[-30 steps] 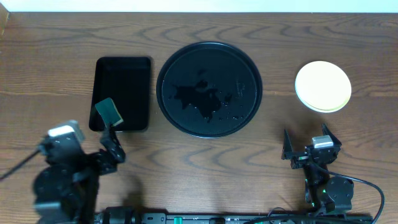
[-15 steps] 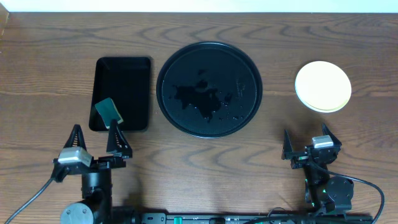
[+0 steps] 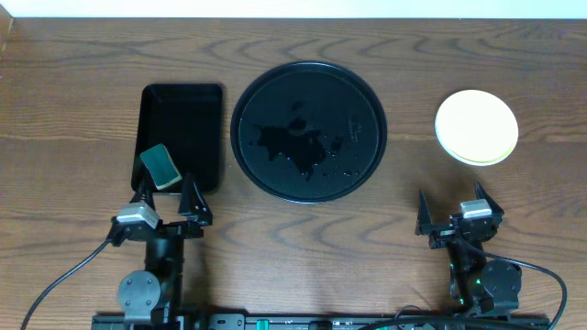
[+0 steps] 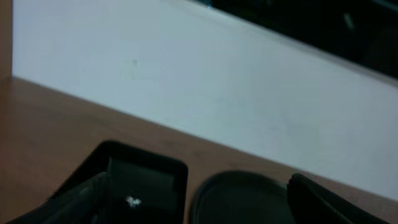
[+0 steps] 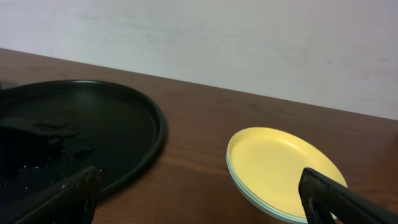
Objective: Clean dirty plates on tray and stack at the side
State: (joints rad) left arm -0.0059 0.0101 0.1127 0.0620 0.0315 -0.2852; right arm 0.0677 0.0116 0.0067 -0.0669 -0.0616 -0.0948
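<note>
The round black tray (image 3: 307,131) lies mid-table, wet with droplets and holding no plate; it also shows in the right wrist view (image 5: 81,124) and the left wrist view (image 4: 242,199). The plates (image 3: 476,126) stand stacked on the table at the right, the pale yellow one on top, pale blue rims beneath (image 5: 283,171). My left gripper (image 3: 167,191) is open and empty at the near edge of the rectangular tray. My right gripper (image 3: 449,197) is open and empty, in front of the stack.
A smaller rectangular black tray (image 3: 181,137) lies left of the round tray, with a green sponge (image 3: 160,166) at its near left corner. A pale wall (image 5: 199,37) runs behind the table's far edge.
My left arm has swung in from the left and turned forward, its open gripper now just in front of the rectangular tray. The right arm, plates and sponge have not moved.
</note>
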